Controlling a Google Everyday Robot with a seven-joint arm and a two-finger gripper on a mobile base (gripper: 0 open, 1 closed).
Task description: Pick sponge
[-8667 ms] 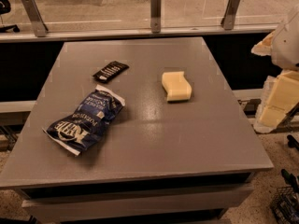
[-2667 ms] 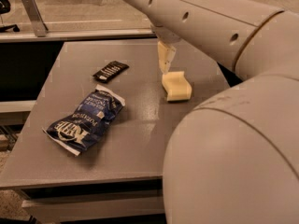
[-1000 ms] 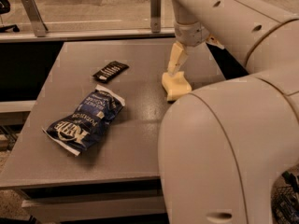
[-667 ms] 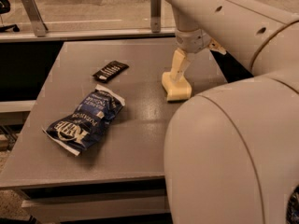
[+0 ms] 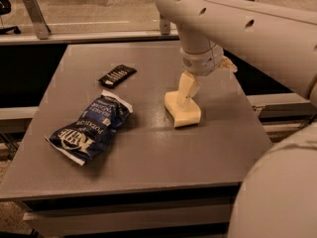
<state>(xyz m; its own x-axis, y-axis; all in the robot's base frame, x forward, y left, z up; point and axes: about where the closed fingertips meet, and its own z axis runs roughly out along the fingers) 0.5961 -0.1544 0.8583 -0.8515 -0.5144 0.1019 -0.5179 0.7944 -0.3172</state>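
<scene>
Tool [image 5: 184, 99] at sponge [image 5: 187, 117] on table, touching its top; how far open, cannot tell.

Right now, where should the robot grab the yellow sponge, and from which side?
Probably across its two long sides, coming from straight above. The sponge lies flat on the table, so its thick sides stand upright, and the bag lies apart from it. The gripper is at its far end, pointing down.

Blue snack bag [image 5: 91, 130], blk packet [image 5: 117, 75] (both on table [image 5: 158, 167]).
</scene>
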